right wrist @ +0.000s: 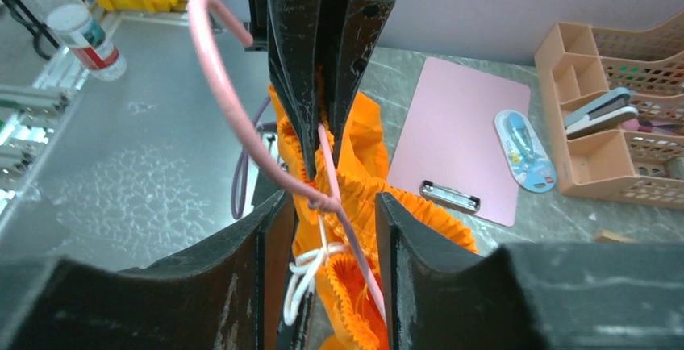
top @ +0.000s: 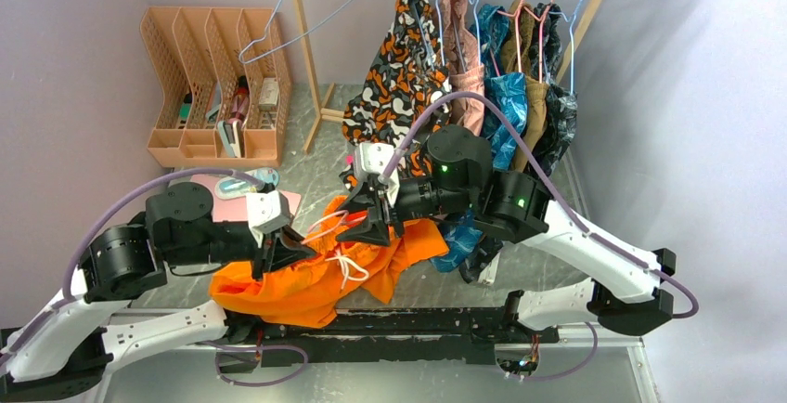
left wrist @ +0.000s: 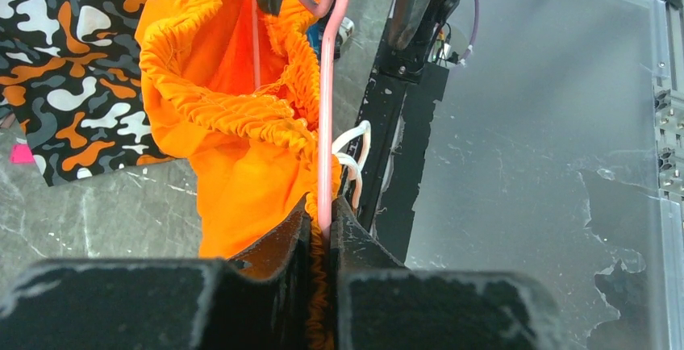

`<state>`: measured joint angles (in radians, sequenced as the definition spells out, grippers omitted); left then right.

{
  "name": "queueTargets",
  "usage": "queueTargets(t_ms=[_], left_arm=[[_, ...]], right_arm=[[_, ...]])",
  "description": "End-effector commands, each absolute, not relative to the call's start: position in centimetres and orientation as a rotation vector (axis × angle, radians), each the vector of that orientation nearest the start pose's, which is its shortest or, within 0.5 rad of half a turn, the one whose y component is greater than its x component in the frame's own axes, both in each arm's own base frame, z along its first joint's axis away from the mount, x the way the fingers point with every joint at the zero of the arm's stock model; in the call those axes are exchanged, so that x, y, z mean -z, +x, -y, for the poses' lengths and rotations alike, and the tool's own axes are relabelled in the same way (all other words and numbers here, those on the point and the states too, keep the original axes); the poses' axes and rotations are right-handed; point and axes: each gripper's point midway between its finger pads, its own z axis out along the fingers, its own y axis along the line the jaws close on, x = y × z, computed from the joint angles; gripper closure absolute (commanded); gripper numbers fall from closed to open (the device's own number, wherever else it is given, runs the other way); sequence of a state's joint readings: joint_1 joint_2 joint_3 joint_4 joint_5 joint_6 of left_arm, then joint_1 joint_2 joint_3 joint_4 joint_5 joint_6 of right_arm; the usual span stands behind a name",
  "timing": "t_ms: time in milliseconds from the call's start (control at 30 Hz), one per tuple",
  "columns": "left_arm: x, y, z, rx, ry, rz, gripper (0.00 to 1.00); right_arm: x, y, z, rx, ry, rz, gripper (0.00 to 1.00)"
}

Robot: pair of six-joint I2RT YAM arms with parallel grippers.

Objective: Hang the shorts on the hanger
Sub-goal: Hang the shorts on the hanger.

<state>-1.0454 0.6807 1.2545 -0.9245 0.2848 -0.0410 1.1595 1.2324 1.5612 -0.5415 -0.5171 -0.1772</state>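
Nearest the arm bases, the orange shorts (top: 288, 292) are seen held up above the near part of the grey marbled counter (top: 311, 148), between the two arms, with one leg spread towards the right arm. The gathered waistband (left wrist: 234, 112) is raised off the counter, and the white drawstring (top: 348, 268) hangs loose in front of it.

The left pincer (left wrist: 323, 233) is clenched on the pink wire hanger (left wrist: 326, 124), with a fold of the waistband pinched in along with the wire. From that grip the wire runs up beside the open waist of the shorts to the hook.

The right pincer (right wrist: 329, 201) is held just beyond, at the twisted neck of the hanger. Its jaws are released and stand apart, the neck lying in the gap nearer one finger; whether the wire touches that finger cannot be told. The hook curves away above it.

Further back on the left, a pink clipboard (right wrist: 460, 140) lies flat on the counter, and a peach desk organiser (top: 213, 78) stands behind it by the wall. At the far end, a wooden rack (top: 306, 50) carries a light-blue wire hanger (top: 297, 13) and a row of hung garments, the nearest being an orange-black-white patterned garment (top: 399, 69).
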Motion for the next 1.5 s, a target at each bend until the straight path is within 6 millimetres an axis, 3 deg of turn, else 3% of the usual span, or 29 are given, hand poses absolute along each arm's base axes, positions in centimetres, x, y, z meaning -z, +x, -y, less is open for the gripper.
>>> queueTargets(t_ms=[0,167,200,300,333,367,400,567,733,800,833,867,900,1000,1267,1467], left_arm=[[-37.2,5.6,20.7,1.026,1.137,-1.549,0.93],[-38.1,6.2,20.3,0.997,1.095,-1.544,0.92],[-38.4,6.4,20.1,0.984,1.079,-1.544,0.83],[-40.1,6.7,19.2,0.961,1.037,-1.521,0.37],[-41.1,6.6,18.9,0.963,1.024,-1.500,0.28],[-42.2,6.4,18.6,0.967,1.013,-1.476,0.05],[-43.4,6.3,18.2,0.967,1.002,-1.451,0.02],[-48.2,7.0,14.6,0.881,0.842,-1.324,0.03],[-49.8,10.0,10.2,0.712,0.562,-1.215,0.03],[-50.9,11.0,8.9,0.660,0.467,-1.161,0.02],[-51.5,11.3,8.3,0.639,0.434,-1.136,0.02],[-52.2,11.4,7.9,0.624,0.410,-1.108,0.02],[-53.0,11.5,7.5,0.615,0.390,-1.082,0.02],[-55.2,11.2,7.0,0.614,0.363,-1.018,0.02],[-56.8,11.2,5.5,0.578,0.327,-0.999,0.02],[-57.7,11.4,0.3,0.508,0.118,-0.983,0.02]], right_arm=[[-41.0,7.4,-37.7,-1.178,-1.444,-1.197,0.62],[-40.7,9.0,-38.0,-1.117,-1.380,-1.258,0.97],[-41.0,9.5,-37.9,-1.094,-1.351,-1.264,1.00],[-42.9,10.7,-37.1,-1.044,-1.252,-1.261,1.00],[-43.6,11.0,-36.8,-1.030,-1.220,-1.263,1.00],[-44.0,11.4,-36.6,-1.013,-1.191,-1.273,1.00],[-44.7,12.0,-36.4,-0.992,-1.156,-1.283,1.00],[-46.2,15.8,-35.1,-0.822,-0.977,-1.375,1.00],[-48.8,18.4,-33.9,-0.691,-0.882,-1.414,1.00],[-50.9,19.2,-33.7,-0.651,-0.864,-1.407,1.00],[-53.3,19.2,-33.3,-0.655,-0.834,-1.379,1.00],[-57.1,18.6,-32.2,-0.687,-0.785,-1.309,1.00],[-59.2,18.0,-31.7,-0.721,-0.768,-1.260,1.00],[-62.3,16.5,-30.7,-0.788,-0.748,-1.166,1.00],[-58.6,17.1,-31.2,-0.722,-0.826,-1.259,1.00],[-57.1,15.0,-30.0,-0.755,-0.932,-1.250,1.00]])
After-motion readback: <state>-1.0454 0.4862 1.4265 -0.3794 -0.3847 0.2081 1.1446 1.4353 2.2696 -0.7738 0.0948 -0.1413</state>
